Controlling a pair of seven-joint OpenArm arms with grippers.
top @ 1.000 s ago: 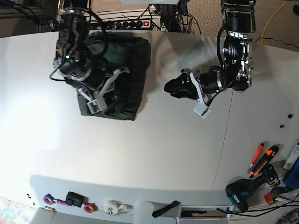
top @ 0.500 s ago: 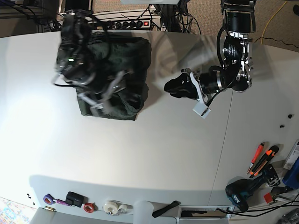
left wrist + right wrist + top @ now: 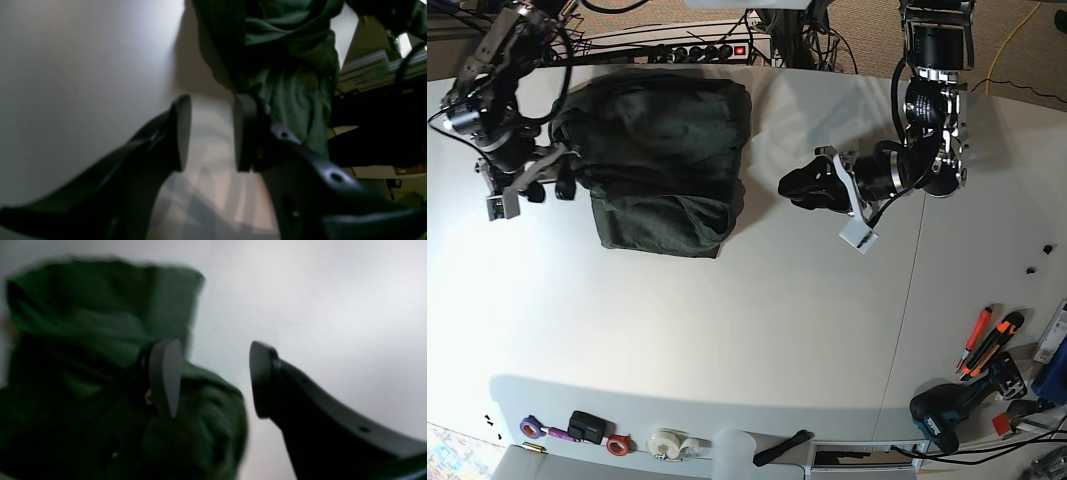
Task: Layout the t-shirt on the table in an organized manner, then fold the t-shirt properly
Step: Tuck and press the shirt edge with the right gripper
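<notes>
1. The t-shirt [image 3: 662, 165]: a dark green, roughly folded bundle lying on the table [image 3: 757, 330] toward its far side, near edge rumpled.
2. Handling, judged: soft, light cotton; it will sag and crease wherever lifted and drag rather than slide as one piece. It is not fragile.
3. Where to take hold, judged: at a hemmed edge or corner, pinching all layers, one gripper per corner so the fold stays square.
4. Right gripper [image 3: 527, 190]: jaws wide apart and empty, just off the bundle's side.
5. Left gripper [image 3: 852, 210]: jaws parted with only table between them, holding nothing, apart from the cloth.
</notes>
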